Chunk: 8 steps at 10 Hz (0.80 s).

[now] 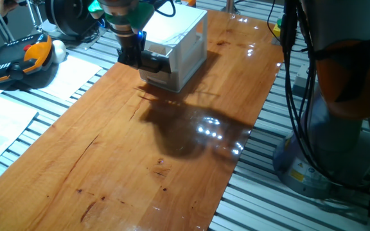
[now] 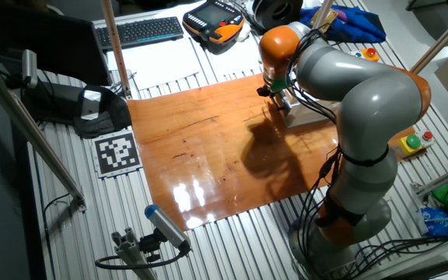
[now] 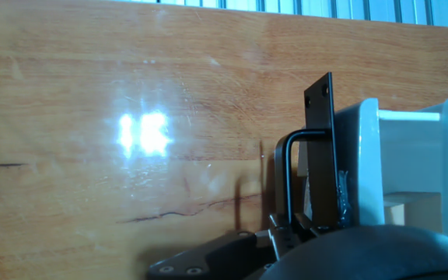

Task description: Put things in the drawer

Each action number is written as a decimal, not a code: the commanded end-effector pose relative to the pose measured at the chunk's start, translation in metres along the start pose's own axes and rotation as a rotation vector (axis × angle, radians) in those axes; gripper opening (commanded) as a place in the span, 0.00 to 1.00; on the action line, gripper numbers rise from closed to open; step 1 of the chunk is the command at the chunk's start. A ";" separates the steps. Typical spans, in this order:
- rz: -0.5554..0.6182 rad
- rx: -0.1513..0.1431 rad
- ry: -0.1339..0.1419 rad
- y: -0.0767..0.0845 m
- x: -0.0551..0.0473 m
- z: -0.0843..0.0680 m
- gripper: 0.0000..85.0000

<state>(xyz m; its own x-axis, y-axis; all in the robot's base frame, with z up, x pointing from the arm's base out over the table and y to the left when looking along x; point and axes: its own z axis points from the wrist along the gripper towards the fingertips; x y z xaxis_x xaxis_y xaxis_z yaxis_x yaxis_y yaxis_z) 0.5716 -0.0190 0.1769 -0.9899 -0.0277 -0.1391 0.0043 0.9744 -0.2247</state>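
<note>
White, boxy two-drawer cabinet (image 1: 178, 51) stands at the far end of the glossy orange-brown wooden tabletop (image 1: 146, 154). The black two-finger gripper (image 1: 132, 56) sits at the cabinet's front, level with the upper drawer's dark metal handle bar (image 3: 290, 175). In the hand view the handle's flat black mounting plate stands just beside the white drawer front (image 3: 362, 163), with the handle loop close against it. The jaws are pressed on the handle.

One small pale beige wooden cube (image 3: 403, 211) shows inside the upper drawer (image 3: 411, 155), behind its front panel. No other cubes appear on the tabletop in either fixed view.

Assessment: loading appears complete or nearly so, as far as visible. The drawer looks partly pulled out, so the remaining step is probably closing it. The other fixed view offers no clearer evidence, the arm (image 2: 364, 101) obscuring the cabinet.
</note>
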 end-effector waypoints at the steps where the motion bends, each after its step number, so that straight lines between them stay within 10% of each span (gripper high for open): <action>1: -0.001 -0.002 0.000 -0.001 -0.001 -0.002 0.00; 8: 0.002 -0.004 0.003 -0.003 -0.001 -0.002 0.00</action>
<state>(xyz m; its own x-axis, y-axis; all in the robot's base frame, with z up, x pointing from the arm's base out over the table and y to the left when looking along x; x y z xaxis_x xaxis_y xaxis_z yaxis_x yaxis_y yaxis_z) 0.5727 -0.0212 0.1794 -0.9904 -0.0245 -0.1364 0.0062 0.9753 -0.2207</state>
